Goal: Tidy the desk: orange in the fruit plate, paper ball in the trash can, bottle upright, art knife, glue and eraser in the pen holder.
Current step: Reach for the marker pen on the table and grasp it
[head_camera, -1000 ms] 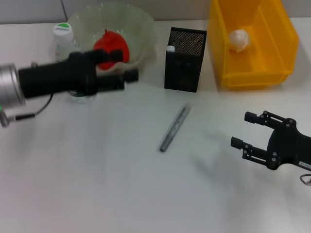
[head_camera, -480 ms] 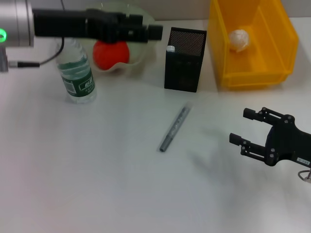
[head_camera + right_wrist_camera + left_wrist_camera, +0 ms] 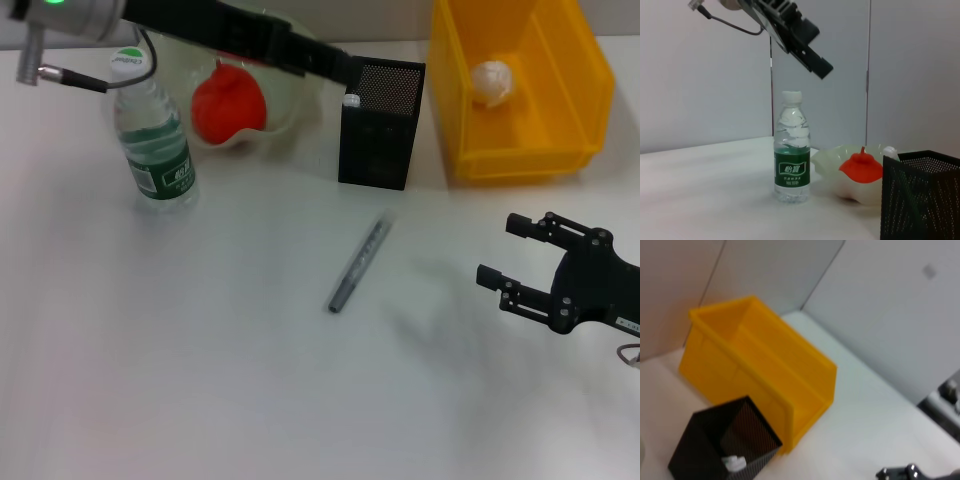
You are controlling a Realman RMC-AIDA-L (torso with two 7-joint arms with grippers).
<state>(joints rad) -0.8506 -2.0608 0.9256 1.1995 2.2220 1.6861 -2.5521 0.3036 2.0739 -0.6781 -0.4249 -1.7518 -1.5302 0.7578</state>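
The bottle [image 3: 155, 135] [image 3: 792, 150] stands upright at the left. Behind it, the orange [image 3: 228, 100] [image 3: 862, 167] lies in the pale-green fruit plate [image 3: 290, 75] [image 3: 832, 162]. The paper ball [image 3: 492, 82] lies in the yellow trash can [image 3: 520, 155] [image 3: 760, 355]. A grey art knife [image 3: 358, 265] lies flat on the table in front of the black mesh pen holder [image 3: 380, 125] [image 3: 725, 445] [image 3: 920, 195], where a white-capped stick [image 3: 351, 100] pokes up. My left gripper [image 3: 340, 66] hangs above the plate, its tip by the holder's top left corner. My right gripper [image 3: 503, 250] hovers open at the right, holding nothing. The eraser is out of view.
The left arm [image 3: 200, 25] [image 3: 795, 35] slants across the back left above the bottle and plate. White tabletop [image 3: 200, 350] stretches in front of the knife and to the left.
The left arm has risen and swung back from in front of the bottle and plate, its tip reaching toward the pen holder. The bottle now shows in full. The right gripper has barely shifted.
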